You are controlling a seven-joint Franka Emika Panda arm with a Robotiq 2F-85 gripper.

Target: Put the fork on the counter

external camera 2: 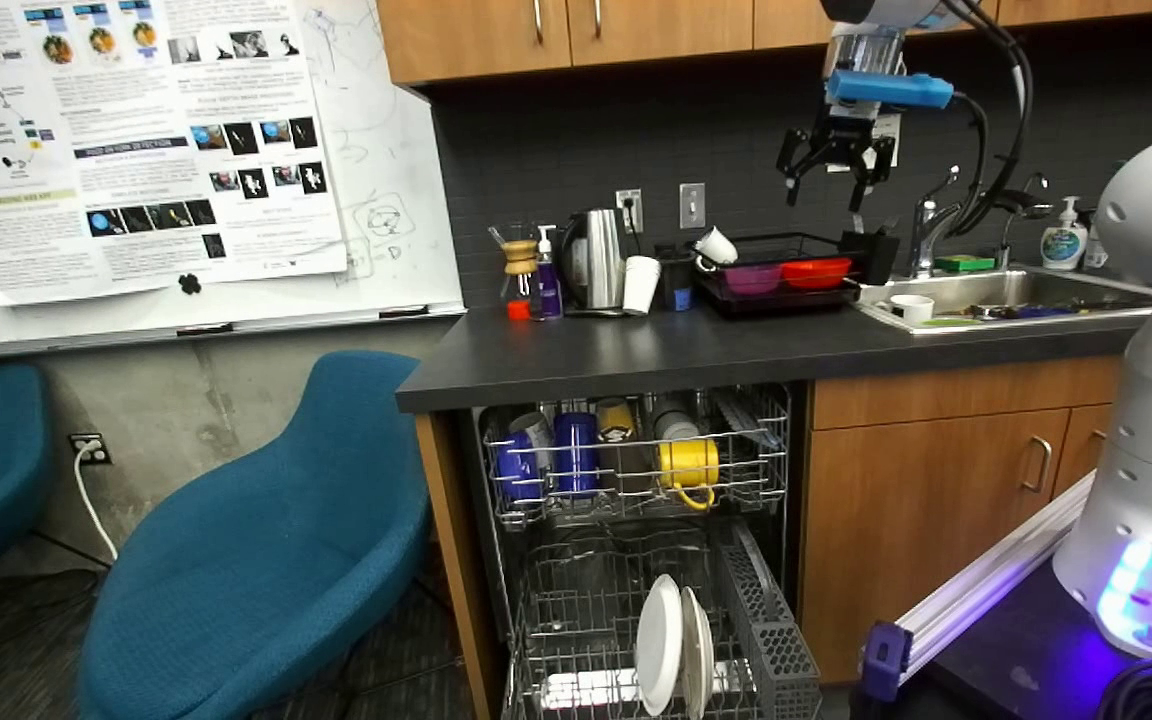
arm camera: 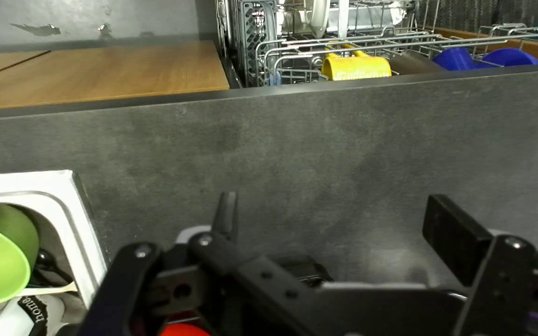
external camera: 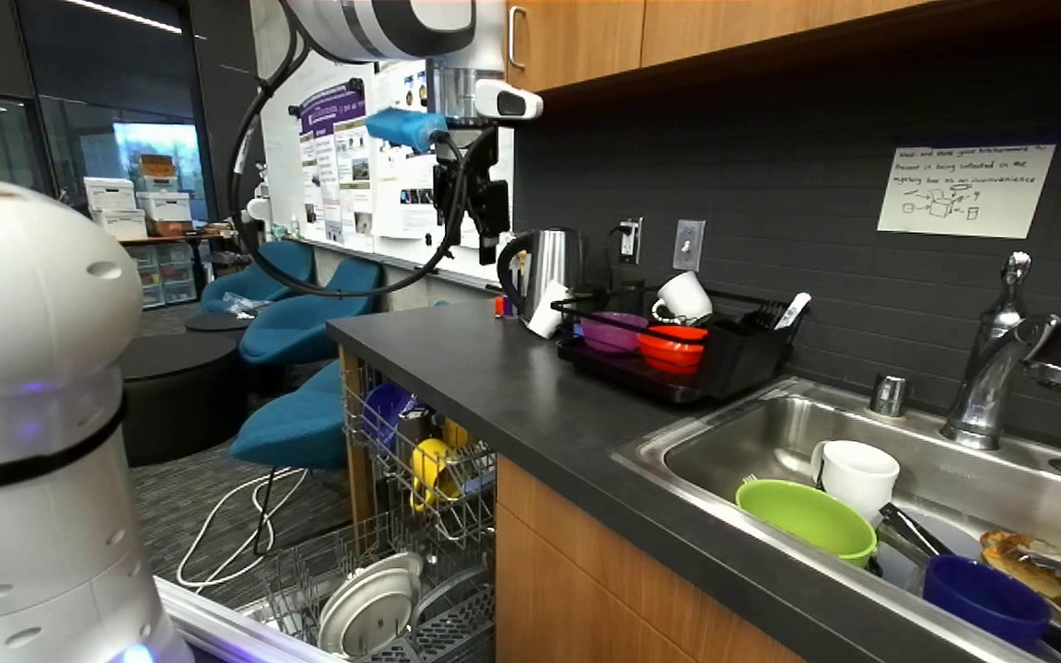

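The counter is the long dark worktop, also seen in an exterior view and in the wrist view. My gripper hangs well above it, pointing down. Its fingers are wide apart with nothing between them in the wrist view. A dark fork-like utensil stands in the caddy of the dish rack, beside a white-handled utensil. Small prongs poke up behind the green bowl in the sink, perhaps another fork. No fork shows on the counter.
A black dish rack with bowls and a white mug stands by the wall, beside a kettle. The sink holds dishes; its faucet rises behind. The open dishwasher's rack juts out below the counter. Cabinets hang above.
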